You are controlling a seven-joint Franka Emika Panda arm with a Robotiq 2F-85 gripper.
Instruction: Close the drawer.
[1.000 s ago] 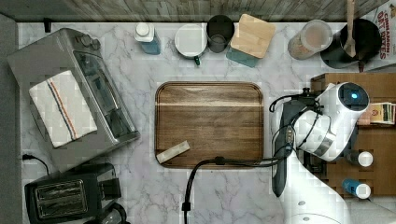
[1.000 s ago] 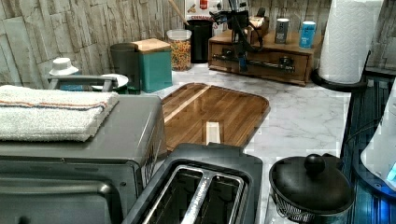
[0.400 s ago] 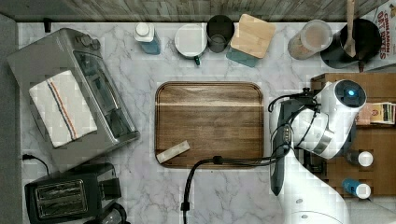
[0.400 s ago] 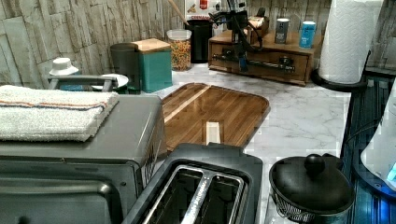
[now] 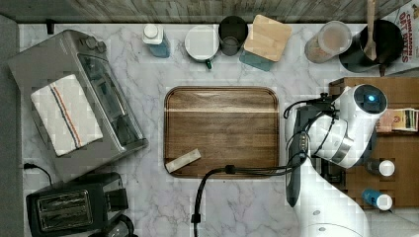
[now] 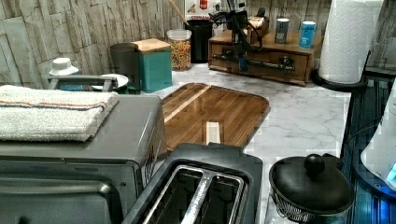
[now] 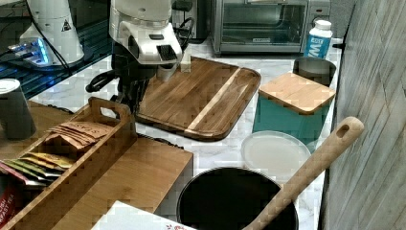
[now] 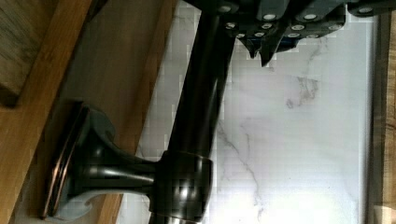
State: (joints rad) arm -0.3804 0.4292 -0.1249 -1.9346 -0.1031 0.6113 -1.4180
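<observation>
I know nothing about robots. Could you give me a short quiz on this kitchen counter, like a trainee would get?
1. True or false: a striped towel lies on top of the toaster oven.
2. What lies on the wooden tray? A) a small pale block B) a spoon C) a cup
3. Fill in: the claw is right beside the drawer's long black ____.

Key: 1 true; 2 A; 3 handle.

A kitchen, it seems: a marble counter (image 5: 232,54) carrying a toaster oven (image 5: 79,98), toaster (image 5: 69,207) and wooden tray (image 5: 222,131).
</observation>
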